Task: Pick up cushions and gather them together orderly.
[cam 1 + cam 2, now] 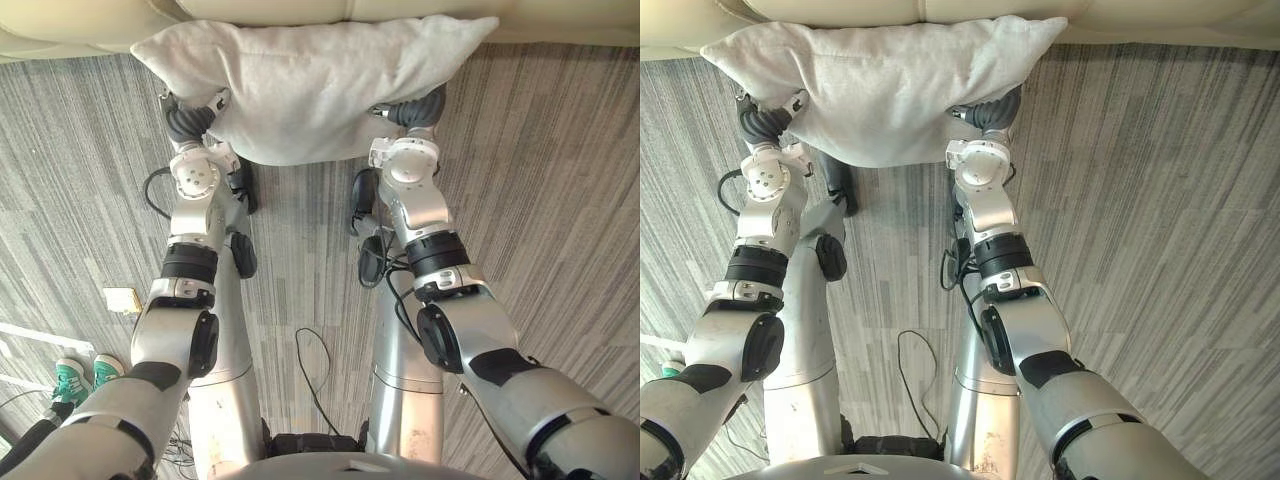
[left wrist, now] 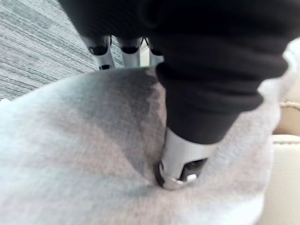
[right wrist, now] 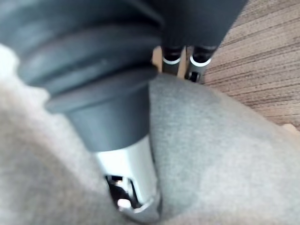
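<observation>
While gripped at both sides, cushion (image 1: 310, 85) spans left hand (image 1: 192, 120), right hand (image 1: 420, 108).

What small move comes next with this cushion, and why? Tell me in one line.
Probably ease the cushion forward and lower it onto the sofa. The left robot hand and right robot hand each pinch its near edge, holding it level above the floor, and its far edge reaches the sofa's front.
</observation>
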Available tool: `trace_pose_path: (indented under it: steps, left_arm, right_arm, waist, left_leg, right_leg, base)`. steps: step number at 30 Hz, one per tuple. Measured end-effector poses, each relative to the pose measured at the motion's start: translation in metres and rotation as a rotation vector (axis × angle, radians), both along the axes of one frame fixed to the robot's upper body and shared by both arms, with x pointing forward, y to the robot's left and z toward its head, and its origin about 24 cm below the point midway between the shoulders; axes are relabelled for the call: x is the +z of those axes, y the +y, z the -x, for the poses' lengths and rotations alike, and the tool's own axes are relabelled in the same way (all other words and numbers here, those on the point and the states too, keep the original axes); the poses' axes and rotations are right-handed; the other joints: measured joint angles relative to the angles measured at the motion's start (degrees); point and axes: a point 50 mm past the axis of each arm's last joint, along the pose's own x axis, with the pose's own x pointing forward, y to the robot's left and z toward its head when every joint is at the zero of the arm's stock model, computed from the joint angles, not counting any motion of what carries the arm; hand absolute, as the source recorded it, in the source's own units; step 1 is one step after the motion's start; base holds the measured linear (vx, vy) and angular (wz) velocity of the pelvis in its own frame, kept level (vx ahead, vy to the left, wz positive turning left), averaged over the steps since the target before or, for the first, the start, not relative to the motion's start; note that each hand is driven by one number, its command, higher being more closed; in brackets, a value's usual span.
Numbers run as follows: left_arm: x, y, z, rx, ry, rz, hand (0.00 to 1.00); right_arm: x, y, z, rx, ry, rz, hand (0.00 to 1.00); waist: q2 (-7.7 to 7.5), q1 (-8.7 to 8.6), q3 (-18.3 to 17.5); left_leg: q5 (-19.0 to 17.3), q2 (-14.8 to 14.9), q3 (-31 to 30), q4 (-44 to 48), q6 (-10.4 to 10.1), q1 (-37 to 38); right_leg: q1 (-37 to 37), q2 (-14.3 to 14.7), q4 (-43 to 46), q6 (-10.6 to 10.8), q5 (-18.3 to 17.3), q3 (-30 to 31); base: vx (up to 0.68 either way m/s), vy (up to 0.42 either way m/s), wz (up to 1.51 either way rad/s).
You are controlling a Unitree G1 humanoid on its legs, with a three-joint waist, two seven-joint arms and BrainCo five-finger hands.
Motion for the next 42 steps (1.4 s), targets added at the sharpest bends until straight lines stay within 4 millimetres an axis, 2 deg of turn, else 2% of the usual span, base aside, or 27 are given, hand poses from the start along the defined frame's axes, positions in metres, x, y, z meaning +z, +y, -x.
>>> trace_pose_path:
  steps: [2,5,6,7,8,10,15,17,22,25,29,34,35,37,40,42]
  left_arm:
    - [-0.011,-0.004,0.01,-0.011,-0.005,-0.005,1.0]
    - [-0.022,-0.01,0.023,-0.021,-0.014,-0.018,1.0]
    - [-0.034,-0.013,0.03,-0.035,0.003,-0.022,1.0]
    - [-0.043,-0.015,0.035,-0.042,0.02,-0.021,1.0]
    - [-0.058,-0.017,0.044,-0.051,0.043,-0.016,1.0]
    - [-0.081,-0.022,0.066,-0.084,0.069,0.011,1.0]
    - [-0.126,-0.019,0.114,-0.113,0.17,0.034,1.0]
    - [-0.146,-0.016,0.136,-0.121,0.246,0.037,1.0]
    - [-0.169,-0.007,0.169,-0.109,0.344,0.033,1.0]
    - [-0.17,-0.005,0.178,-0.098,0.354,0.036,1.0]
    - [-0.172,-0.004,0.184,-0.108,0.364,0.034,1.0]
    - [-0.176,-0.006,0.189,-0.128,0.384,0.033,1.0]
    - [-0.177,-0.006,0.191,-0.132,0.394,0.029,1.0]
    - [-0.179,-0.007,0.193,-0.135,0.403,0.016,1.0]
    - [-0.179,-0.006,0.193,-0.133,0.405,0.007,1.0]
    - [-0.179,-0.005,0.193,-0.132,0.406,0.003,1.0]
  right_arm:
    - [-0.019,0.002,0.012,0.023,0.015,-0.025,1.0]
    - [-0.035,-0.002,0.027,0.034,0.025,-0.049,1.0]
    - [-0.05,-0.004,0.034,0.035,0.053,-0.061,1.0]
    - [-0.06,-0.005,0.039,0.034,0.075,-0.065,1.0]
    - [-0.075,-0.008,0.047,0.034,0.108,-0.066,1.0]
    - [-0.094,-0.016,0.071,0.049,0.142,-0.064,1.0]
    - [-0.121,-0.023,0.112,0.094,0.21,-0.011,1.0]
    - [-0.137,-0.025,0.131,0.119,0.277,0.017,1.0]
    - [-0.162,-0.022,0.153,0.176,0.395,0.048,1.0]
    - [-0.161,-0.02,0.165,0.198,0.4,0.044,1.0]
    - [-0.155,-0.019,0.167,0.193,0.376,0.079,1.0]
    - [-0.155,-0.022,0.173,0.185,0.383,0.08,1.0]
    - [-0.158,-0.024,0.176,0.183,0.397,0.092,1.0]
    - [-0.159,-0.026,0.177,0.183,0.406,0.103,1.0]
    - [-0.157,-0.025,0.176,0.188,0.396,0.107,1.0]
    - [-0.155,-0.025,0.176,0.187,0.389,0.106,1.0]
  waist:
    - [0.05,-0.48,-0.15]
    - [-0.02,-0.56,-0.22]
    - [0.05,-0.43,-1.24]
    - [-0.04,-0.4,-3.72]
    - [-0.06,-0.4,-7.68]
    - [-0.06,-0.33,-8.65]
    - [-0.15,0.06,-12.6]
    - [-0.25,0.66,-15.85]
    - [-0.6,1.21,-21.27]
    - [-0.61,1.81,-23.92]
    - [-0.74,1.98,-25.86]
    - [-0.59,2.09,-25.9]
    - [-0.46,1.99,-25.86]
    - [-0.1,2.01,-26.1]
    - [0.37,2.81,-26.97]
    - [0.43,3.04,-26.83]
  left_leg:
    - [0.55,-0.02,0.0,-2.31,0.16,4.95]
    - [0.46,-0.08,0.31,-4.48,0.01,11.1]
    - [0.08,-0.13,0.41,-5.17,-0.36,14.11]
    - [-0.21,-0.18,0.44,-5.47,-0.42,14.1]
    - [-0.8,-0.25,0.4,-5.76,-0.43,14.15]
    - [-1.46,-0.91,0.28,-6.86,-0.93,22.41]
    - [-3.89,-2.22,0.71,-10.34,-1.16,36.2]
    - [-4.68,-2.69,0.48,-12.3,-0.84,41.03]
    - [-4.28,-3.91,0.89,-18.58,-0.95,50.03]
    - [-3.87,-4.04,0.93,-20.18,-1.03,52.9]
    - [-4.13,-4.16,0.58,-20.24,-1.08,55.07]
    - [-8.06,-3.83,0.24,-12.96,-0.36,52.68]
    - [-10.14,-3.19,1.33,-10.76,0.54,52.33]
    - [-11.75,0.31,7.87,-8.06,0.7,52.1]
    - [-11.71,0.49,10.79,-7.09,1.16,50.5]
    - [-10.81,0.92,11.29,-3.88,0.44,48.51]
  right_leg:
    - [5.27,0.14,-2.5,-0.15,0.11,-0.64]
    - [11.5,0.15,-4.39,-0.64,0.15,-1.0]
    - [14.74,0.1,-5.52,-0.67,-0.26,-1.25]
    - [14.76,0.05,-5.89,-0.62,-0.57,-1.31]
    - [15.04,-0.07,-6.48,-0.63,-1.18,-1.58]
    - [23.94,-0.68,-7.97,-0.3,-2.23,-2.23]
    - [38.5,-1.74,-12.19,0.68,-4.26,-2.86]
    - [44.21,-2.02,-14.86,1.05,-4.84,-3.8]
    - [53.58,-2.69,-20.81,1.51,-4.65,-4.87]
    - [57.12,-2.86,-23.07,1.52,-4.33,-5.38]
    - [60.31,-2.99,-24.77,1.55,-4.32,-6.04]
    - [62.21,-3.73,-22.54,2.02,-6.72,-7.84]
    - [63.0,-4.29,-21.78,1.93,-7.76,-8.54]
    - [63.74,-4.73,-21.27,2.13,-8.96,-8.79]
    - [62.79,-5.88,-22.12,2.8,-9.33,-8.31]
    - [63.46,-6.14,-24.06,2.31,-8.92,-7.98]
  base:
    - [0.07,-0.061,0.01]
    - [0.09,-0.063,0.04]
    - [0.08,-0.048,0.02]
    - [0.11,-0.045,0.04]
    - [0.14,-0.027,0.11]
    - [0.17,-0.028,0.19]
    - [0.14,0.016,0.13]
    - [0.14,0.026,0.14]
    - [0.13,0.019,0.14]
    - [0.11,0.005,0.07]
    - [0.07,-0.001,0.09]
    - [-0.02,0.024,0.19]
    - [-0.04,0.062,0.32]
    - [0.0,0.071,0.32]
    - [0.06,0.122,0.08]
    - [0.1,0.123,0.21]
